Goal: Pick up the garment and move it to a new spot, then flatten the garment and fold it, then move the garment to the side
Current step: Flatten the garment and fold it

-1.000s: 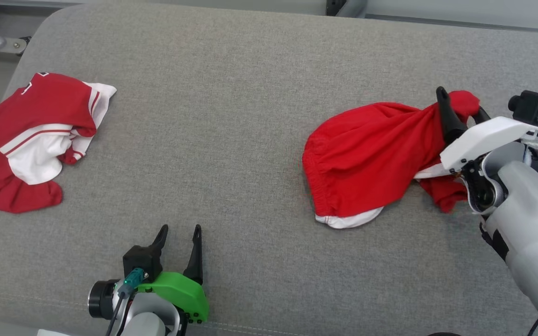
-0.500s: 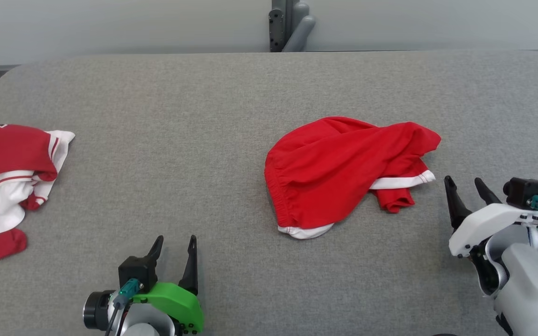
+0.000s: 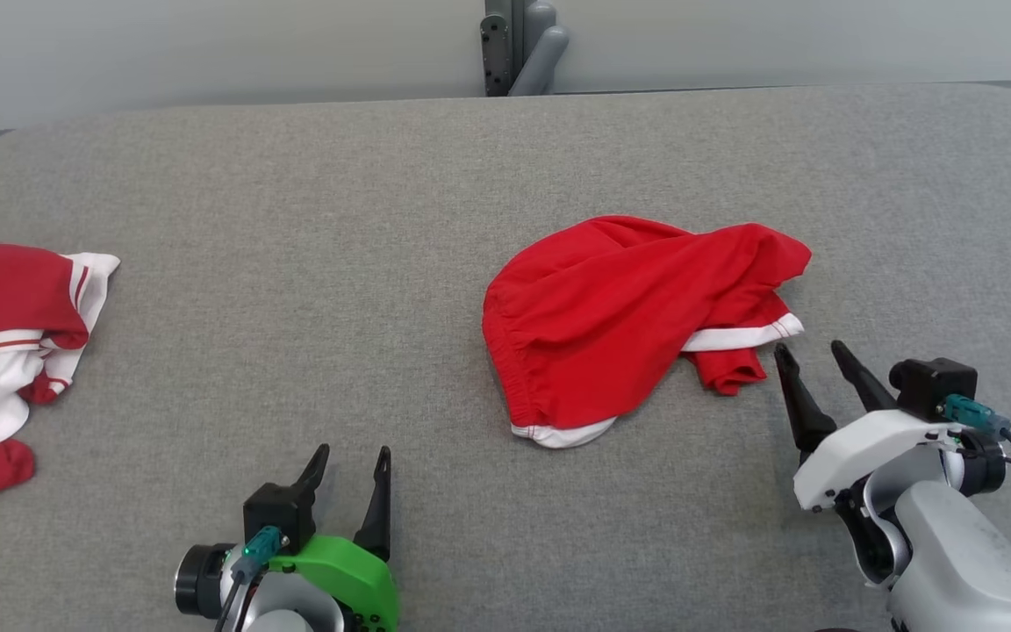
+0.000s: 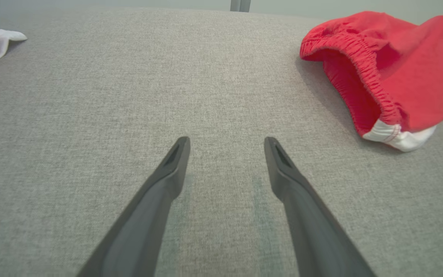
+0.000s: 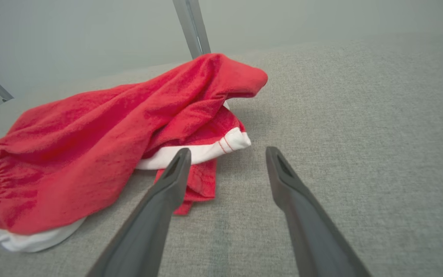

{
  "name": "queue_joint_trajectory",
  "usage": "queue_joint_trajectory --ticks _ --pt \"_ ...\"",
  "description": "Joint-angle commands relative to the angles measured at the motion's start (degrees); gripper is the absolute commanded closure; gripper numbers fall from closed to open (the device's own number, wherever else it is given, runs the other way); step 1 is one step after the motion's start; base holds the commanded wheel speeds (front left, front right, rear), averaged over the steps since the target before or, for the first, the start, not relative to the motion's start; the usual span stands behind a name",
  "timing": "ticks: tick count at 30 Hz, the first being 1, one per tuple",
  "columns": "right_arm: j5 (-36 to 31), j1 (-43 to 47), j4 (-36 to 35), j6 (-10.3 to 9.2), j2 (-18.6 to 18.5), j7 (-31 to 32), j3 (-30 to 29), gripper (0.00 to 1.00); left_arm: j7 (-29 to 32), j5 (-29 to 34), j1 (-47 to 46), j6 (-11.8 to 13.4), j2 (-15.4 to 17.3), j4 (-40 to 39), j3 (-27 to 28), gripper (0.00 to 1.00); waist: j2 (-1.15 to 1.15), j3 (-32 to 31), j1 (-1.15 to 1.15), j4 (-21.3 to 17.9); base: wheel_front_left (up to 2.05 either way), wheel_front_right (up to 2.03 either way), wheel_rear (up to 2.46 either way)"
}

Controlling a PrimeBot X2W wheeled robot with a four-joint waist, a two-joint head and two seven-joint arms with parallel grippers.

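- Garment (image 3: 628,325) lies in a loose heap on the table (image 3: 295,219), a bit right of the middle.
- Table is wide, covered in grey cloth, with round corners at the back.
- A pale wall (image 3: 207,44) stands behind the table, and a grey post (image 3: 527,48) shows at the far edge.
- More clothes (image 3: 5,333), red and white, lie in a bunch at the left edge, well apart from the garment.
- Garment is bright red, with a stretchy band curving down its left side.
- A white strip peeks out at its near edge, and another white strip runs along its right end.
- It is crumpled, not flat and not folded.
- Left gripper (image 3: 352,452) sits near the front of the table with its jaws spread wide, holding nothing.
- Right gripper (image 3: 810,348) is just beside the garment's right end, jaws spread wide, holding nothing.
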Motion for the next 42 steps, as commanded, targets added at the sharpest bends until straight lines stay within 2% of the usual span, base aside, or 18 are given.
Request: queue_joint_trajectory --ticks 1,11,13,14,15,16,17,18,22,23,27,33,37,42 --pt "-0.4 -1.0 -0.1 -0.02 0.1 -0.2 -0.9 0.0 0.0 -0.4 -0.7 -0.1 0.2 0.1 -0.1 0.0 0.0 1.0 0.0 1.2 0.0 0.0 0.0" --pt "0.9 -3.4 3.7 -0.02 2.0 -0.2 -6.3 0.0 0.0 -0.6 -1.5 0.0 0.2 -0.5 -0.7 0.0 0.0 3.3 0.0 3.9 0.0 0.0 0.0" --pt "1.2 -3.9 4.3 -0.01 2.2 -0.2 -6.6 0.08 0.0 -0.4 -1.8 0.1 0.2 -0.7 -0.8 0.0 0.0 3.9 0.0 4.1 0.0 0.0 0.0" --pt "1.6 -4.1 4.7 -0.02 2.4 -0.2 -6.9 0.24 0.0 -0.3 -2.1 0.1 0.2 -0.9 -0.8 0.0 0.0 4.3 0.0 4.2 0.0 0.0 0.0" --pt "1.7 -4.5 4.9 -0.01 2.4 -0.2 -7.2 0.44 0.0 -0.2 -2.3 0.0 0.2 -1.0 -0.8 0.0 0.0 4.6 0.0 4.3 0.0 0.0 0.0" --pt "2.0 -4.8 5.1 -0.01 2.6 -0.2 -7.4 0.56 0.0 -0.2 -2.4 0.0 0.2 -1.1 -0.9 0.0 0.0 5.0 0.0 4.3 0.0 0.0 0.0" --pt "2.3 -5.1 5.0 -0.01 2.8 -0.2 -7.5 0.82 0.0 -0.1 -2.5 0.0 0.2 -1.1 -0.9 0.0 0.0 5.3 0.0 4.4 0.0 0.0 0.0" --pt "2.5 -5.9 4.1 -0.01 3.1 -0.2 -7.1 1.0 0.0 0.2 -2.7 -0.1 0.2 -1.2 -0.8 0.0 0.0 5.8 0.0 4.4 0.0 0.0 0.0" --pt "3.4 -6.4 -2.2 -0.01 3.6 -0.2 -5.7 1.0 0.0 0.7 -2.4 0.0 0.2 -1.0 0.0 0.0 0.0 5.6 0.0 3.7 0.0 0.0 0.0" --pt "4.6 -6.4 -7.0 -0.01 3.8 -0.2 -3.8 1.0 0.0 0.7 -1.5 -0.1 0.2 -0.9 0.7 0.0 0.0 4.8 0.0 3.0 0.0 0.0 0.0" --pt "9.4 -8.1 -16.8 -0.01 3.7 -0.2 2.9 1.0 0.0 0.8 -0.2 -0.5 0.2 -0.4 0.9 0.0 0.0 2.2 0.0 1.6 0.0 0.0 0.0" --pt "14.7 -12.3 -24.9 -0.01 3.8 -0.2 7.3 1.0 0.0 -0.5 0.8 -0.7 0.2 0.0 -0.4 0.0 0.0 -0.5 0.0 1.8 0.0 0.0 0.0" --pt "16.4 -13.7 -26.6 -0.01 3.4 -0.2 6.6 1.0 0.0 -1.3 1.8 -0.3 0.2 0.2 -1.2 0.0 0.0 -1.8 0.0 2.8 0.0 0.0 0.0" --pt "16.9 -8.8 -21.1 -0.01 0.2 0.3 7.5 1.0 0.0 -1.7 3.2 0.0 0.2 0.5 -0.7 0.0 0.0 -3.1 0.0 3.0 0.0 0.0 0.0"
